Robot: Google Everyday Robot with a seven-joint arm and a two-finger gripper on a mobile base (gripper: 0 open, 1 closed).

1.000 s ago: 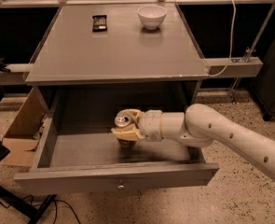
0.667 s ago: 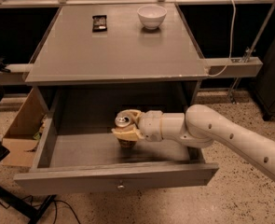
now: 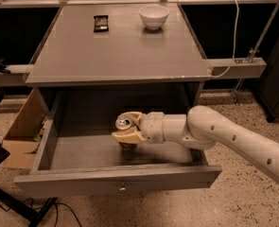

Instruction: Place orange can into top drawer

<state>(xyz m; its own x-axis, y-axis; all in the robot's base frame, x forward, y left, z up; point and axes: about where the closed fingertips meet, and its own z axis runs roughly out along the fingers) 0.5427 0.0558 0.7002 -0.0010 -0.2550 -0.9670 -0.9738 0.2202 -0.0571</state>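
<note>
Orange can stands upright inside the open top drawer, towards the front and about midway across. My hand reaches in from the right and is letting go of it, fingers opening round its body just below the silver top. I cannot tell whether its base rests on the drawer floor or hangs just above it.

I judge the orange can light and stiff enough for a side grip. Its thin walls would dent under a hard squeeze, though, and the smooth printed metal could slide if I ease off unevenly. The middle to upper body is the sound place to hold, since the rim and pull tab give nothing to clamp. Narrow and tall, it could tip if let go while tilted, so it wants its base flat first.

On the surface above, a white bowl and a small black object lie well apart from it.
</note>
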